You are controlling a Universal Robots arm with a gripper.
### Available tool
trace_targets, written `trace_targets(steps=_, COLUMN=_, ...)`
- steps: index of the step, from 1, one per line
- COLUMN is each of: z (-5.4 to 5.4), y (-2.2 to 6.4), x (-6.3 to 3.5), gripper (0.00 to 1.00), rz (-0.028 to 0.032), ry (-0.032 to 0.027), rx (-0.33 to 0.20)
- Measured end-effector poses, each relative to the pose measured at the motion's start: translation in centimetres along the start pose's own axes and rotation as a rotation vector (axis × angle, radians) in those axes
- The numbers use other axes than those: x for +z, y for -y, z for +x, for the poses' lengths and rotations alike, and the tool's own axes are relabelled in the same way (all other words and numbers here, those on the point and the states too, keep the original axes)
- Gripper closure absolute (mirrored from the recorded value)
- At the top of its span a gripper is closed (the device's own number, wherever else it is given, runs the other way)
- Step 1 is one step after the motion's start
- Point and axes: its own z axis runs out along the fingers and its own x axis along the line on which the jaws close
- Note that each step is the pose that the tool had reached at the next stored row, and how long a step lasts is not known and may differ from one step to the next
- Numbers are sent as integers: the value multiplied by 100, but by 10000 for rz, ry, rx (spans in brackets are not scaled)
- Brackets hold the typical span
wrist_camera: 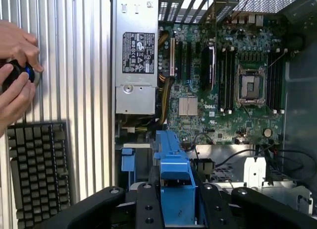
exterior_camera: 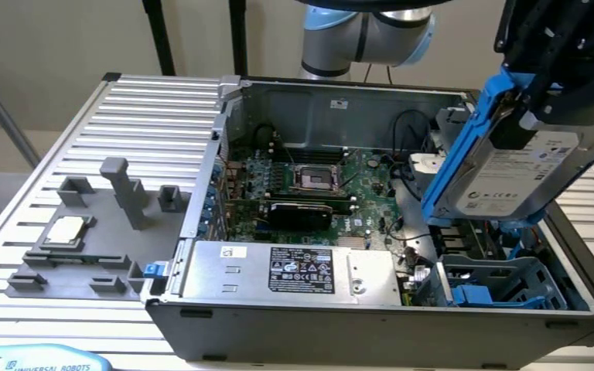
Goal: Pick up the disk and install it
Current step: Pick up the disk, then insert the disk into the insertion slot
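Pickup done: my gripper [exterior_camera: 555,93] holds the disk [exterior_camera: 512,171], jaws partway closed, over the five-o'clock bay [exterior_camera: 503,284]; insertion, I think, remains.

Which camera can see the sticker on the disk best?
The exterior view. There the disk hangs tilted over the open computer case, white label facing the camera. The wrist view shows its blue frame edge-on, gripped by the end effector.
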Motion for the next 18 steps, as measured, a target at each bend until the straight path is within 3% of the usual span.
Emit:
trace_targets(steps=10, z=198, y=397, x=39, gripper=67, rz=0, ry=0, rx=-1)
trace_targets(steps=18, z=205, y=408, x=43, gripper=67, rz=-2, ry=-2, rx=1)
